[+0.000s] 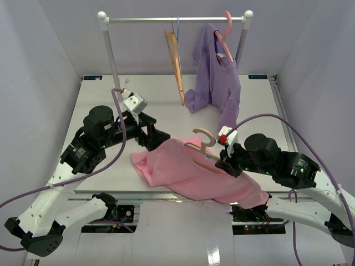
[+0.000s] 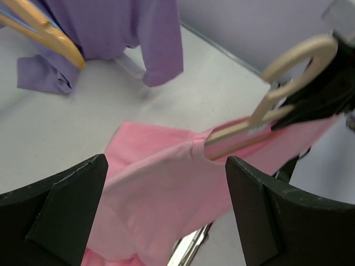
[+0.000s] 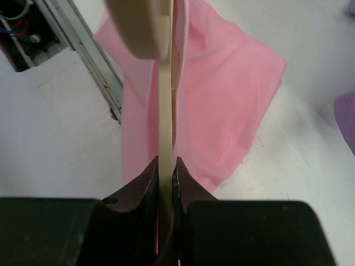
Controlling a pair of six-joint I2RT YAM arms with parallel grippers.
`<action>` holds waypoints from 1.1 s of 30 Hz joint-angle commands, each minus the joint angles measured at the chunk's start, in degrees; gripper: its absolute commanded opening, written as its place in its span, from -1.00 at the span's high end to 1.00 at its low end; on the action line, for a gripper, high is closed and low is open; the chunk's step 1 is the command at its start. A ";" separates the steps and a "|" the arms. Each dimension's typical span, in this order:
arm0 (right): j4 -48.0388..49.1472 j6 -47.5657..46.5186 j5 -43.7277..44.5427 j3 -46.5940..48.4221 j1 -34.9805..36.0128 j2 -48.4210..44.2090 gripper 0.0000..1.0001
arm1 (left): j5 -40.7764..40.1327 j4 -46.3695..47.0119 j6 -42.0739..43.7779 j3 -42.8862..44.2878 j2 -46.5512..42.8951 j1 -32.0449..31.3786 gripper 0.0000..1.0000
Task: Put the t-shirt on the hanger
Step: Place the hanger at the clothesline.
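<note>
Right pincer is clamped on the hanger, jaws pinching the thin beige bar just below the hook and holding it up off the surface. Left pincer stands wide open with nothing between the fingers, just beside the hanger on its left and facing it. The t-shirt is on the hanger at the collar: in the left wrist view the beige arm runs into the neck opening, with the hook sticking out above. Below the hanger the pink cloth drapes down, the left part bunched on the surface and the right part trailing over the near edge under the right pincer. My read is that threading is mostly done, with the hook through the neck and at least one shoulder seated. Can't tell whether the far shoulder is fully over its arm, since the cloth hides it. Left to do, I'd say: check or tug that shoulder, smooth the bunch, maybe hang it on the rail behind the hanger, next to the purple shirt
</note>
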 commanded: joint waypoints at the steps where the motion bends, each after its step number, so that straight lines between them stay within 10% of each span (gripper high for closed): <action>1: -1.76 4.69 10.35 -1.68 -0.09 -0.38 0.85 | -15.57 6.57 -10.72 -0.58 -1.20 0.13 -0.96; 10: -8.01 10.71 22.77 1.97 -0.17 2.66 0.85 | -26.47 8.59 -18.12 -5.58 -1.43 0.13 -0.96; 21: -9.48 12.79 38.21 20.14 -1.94 20.97 0.85 | -19.56 15.03 -24.87 -16.80 1.38 0.13 -0.96; 33: -2.81 6.91 34.99 50.06 -15.24 44.79 0.85 | -21.07 30.01 -27.47 -34.32 -5.01 -0.14 -0.96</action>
